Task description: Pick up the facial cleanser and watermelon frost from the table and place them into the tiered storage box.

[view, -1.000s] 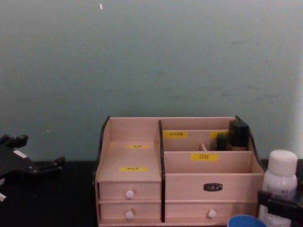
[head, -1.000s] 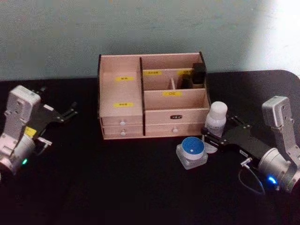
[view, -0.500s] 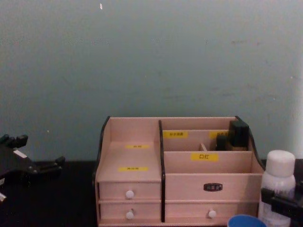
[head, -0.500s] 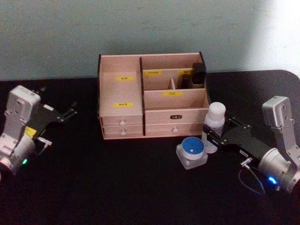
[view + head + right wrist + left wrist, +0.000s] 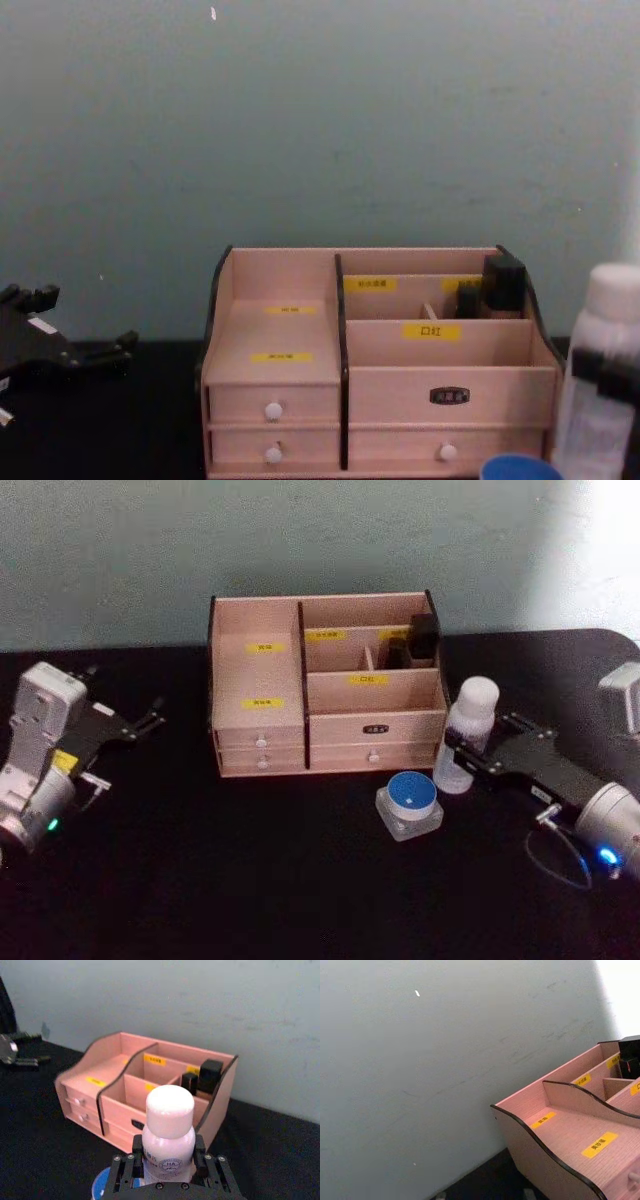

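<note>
Pinching the facial cleanser bottle at its middle, the right claw holds it beside the tiered storage box.

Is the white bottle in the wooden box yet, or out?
Out. The right gripper is shut on the white bottle, which is beside the wooden box's right front corner, not in any compartment.

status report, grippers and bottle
Right gripper shut on white bottle, beside storage box. Left gripper parked, open. Blue-lidded jar on table.
</note>
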